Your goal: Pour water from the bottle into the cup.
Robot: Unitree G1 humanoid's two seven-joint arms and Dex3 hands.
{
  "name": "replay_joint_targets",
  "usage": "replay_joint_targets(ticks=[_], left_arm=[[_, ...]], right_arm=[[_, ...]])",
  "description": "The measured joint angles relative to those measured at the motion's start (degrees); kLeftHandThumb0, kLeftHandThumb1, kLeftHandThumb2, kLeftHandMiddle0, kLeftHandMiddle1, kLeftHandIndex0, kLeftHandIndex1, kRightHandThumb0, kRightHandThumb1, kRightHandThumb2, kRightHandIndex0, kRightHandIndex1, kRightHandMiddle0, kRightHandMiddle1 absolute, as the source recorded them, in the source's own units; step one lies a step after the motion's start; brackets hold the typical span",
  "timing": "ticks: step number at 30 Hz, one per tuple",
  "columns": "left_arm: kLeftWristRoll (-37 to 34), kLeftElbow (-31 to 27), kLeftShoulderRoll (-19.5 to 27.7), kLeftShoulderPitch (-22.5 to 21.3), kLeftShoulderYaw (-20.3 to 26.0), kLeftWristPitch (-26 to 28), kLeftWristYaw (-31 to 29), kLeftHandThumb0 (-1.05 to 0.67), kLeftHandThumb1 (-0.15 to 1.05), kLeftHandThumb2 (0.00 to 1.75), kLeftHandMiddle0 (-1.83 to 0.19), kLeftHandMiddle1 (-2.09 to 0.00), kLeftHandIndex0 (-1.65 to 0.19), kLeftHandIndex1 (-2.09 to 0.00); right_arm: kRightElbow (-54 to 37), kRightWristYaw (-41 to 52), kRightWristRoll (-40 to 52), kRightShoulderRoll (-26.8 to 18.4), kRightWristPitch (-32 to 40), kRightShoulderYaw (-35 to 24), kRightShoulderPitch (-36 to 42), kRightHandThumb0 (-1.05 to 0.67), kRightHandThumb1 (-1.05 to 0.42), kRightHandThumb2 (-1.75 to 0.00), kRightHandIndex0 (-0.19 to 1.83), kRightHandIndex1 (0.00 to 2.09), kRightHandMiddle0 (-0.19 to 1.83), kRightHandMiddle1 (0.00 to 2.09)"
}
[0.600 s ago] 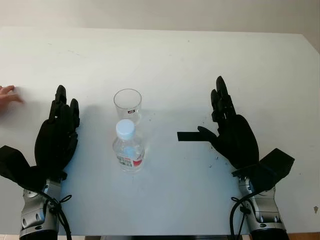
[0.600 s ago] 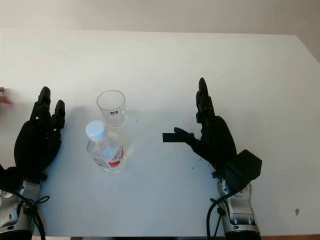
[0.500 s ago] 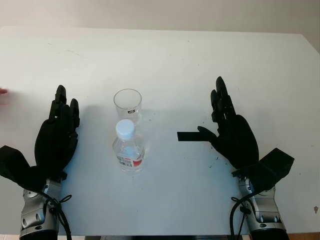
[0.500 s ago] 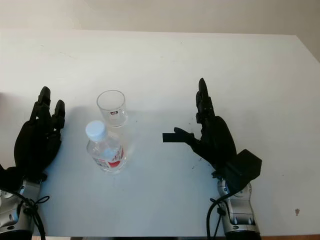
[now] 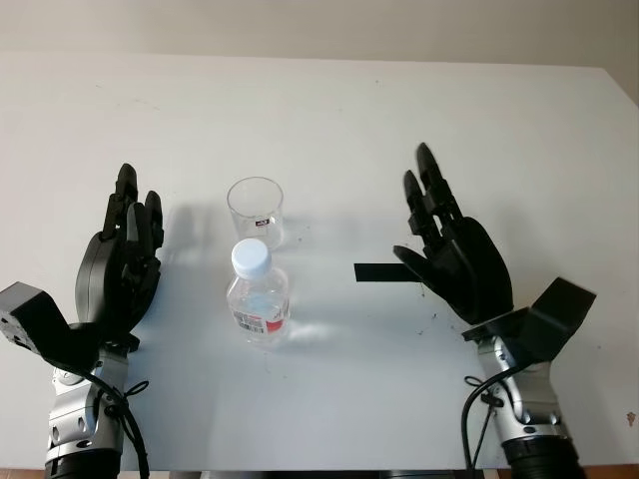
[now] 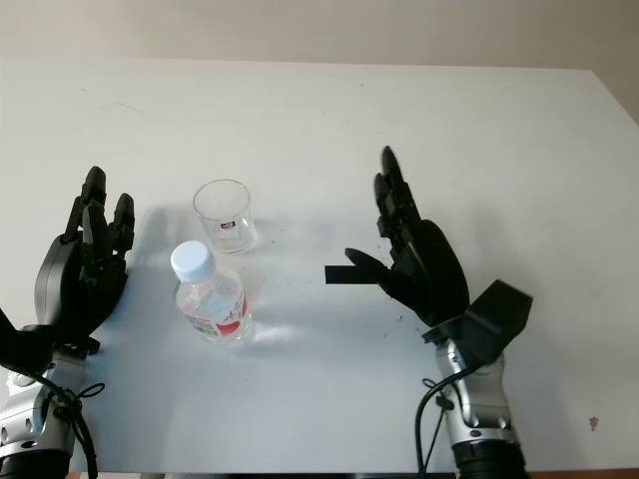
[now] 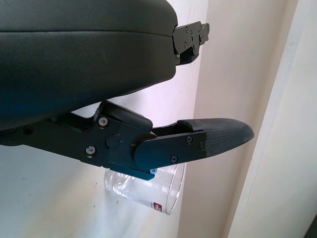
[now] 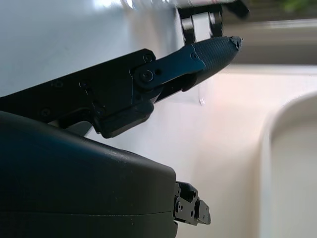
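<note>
On the white bench (image 5: 329, 110), near its middle, the bottle (image 5: 258, 295) is stood upright with its pale cap (image 5: 251, 257) fitted. The cup (image 5: 255, 211) is placed just behind the bottle, on the side away from the robot; whether the two touch cannot be told. The cup is a clear tumbler and appears to be empty.

No stage of the pour is judged to be complete. The bottle is not gripped, the cap is not removed, and no water is seen in the cup. The remaining steps are estimated as follows: the bottle is to be grasped, the cap is to be taken off, the bottle is to be lifted and tilted over the cup, and the bottle is to be set down.

The left hand (image 5: 118, 269) is positioned to the left of the bottle, well apart from it. Nothing is held, and its fingers are extended. The right hand (image 5: 454, 254) is positioned to the right of the bottle, further off, also with nothing held and fingers extended. A short black strip (image 5: 375, 272) is seen on the bench between the bottle and the right hand.

A label with a red field (image 5: 274, 321) is wrapped around the lower body of the bottle; its print cannot be read. A small dark and red mark (image 7: 157, 207) is seen high on the wall of the cup in the left wrist view; no lettering can be made out.
</note>
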Motion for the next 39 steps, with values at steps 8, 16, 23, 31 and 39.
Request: replay_joint_targets(ticks=[8,16,23,31,39], left_arm=[[-0.1,0.0,0.0,0.0,0.1,-0.6,0.0,-0.78,1.05,0.54,0.19,-0.03,0.19,-0.03],[-0.1,0.0,-0.3,0.0,0.1,-1.6,-0.1,-0.77,1.05,0.54,0.19,-0.03,0.19,-0.01],[0.1,0.0,-0.9,-0.1,0.1,-1.7,0.6,-0.77,1.05,0.54,0.19,-0.05,0.19,-0.03],[0.5,0.0,-0.9,0.1,0.1,-2.1,0.6,-0.77,1.05,0.53,0.18,-0.05,0.18,-0.05],[0.2,-0.1,-1.0,0.2,0.2,-2.1,0.5,-0.76,1.05,0.52,0.18,-0.05,0.18,-0.05]], right_arm=[[-0.5,9.7,1.9,-4.2,8.4,1.9,-6.1,-0.84,-0.89,-0.04,0.12,0.15,0.06,0.13],[4.8,15.0,0.3,-5.6,10.0,3.7,-11.5,-0.85,-0.87,-0.05,0.32,0.25,0.23,0.22],[9.2,17.6,-1.9,-5.6,9.7,5.6,-14.8,-0.84,-0.85,-0.05,0.16,0.75,0.01,0.93],[10.8,18.4,-2.6,-5.6,11.3,6.2,-16.9,-0.82,-0.83,-0.05,0.06,1.23,-0.08,1.33],[10.9,19.3,-2.8,-7.1,14.6,6.0,-18.5,-0.80,-0.82,-0.05,0.04,1.35,-0.07,1.39]])
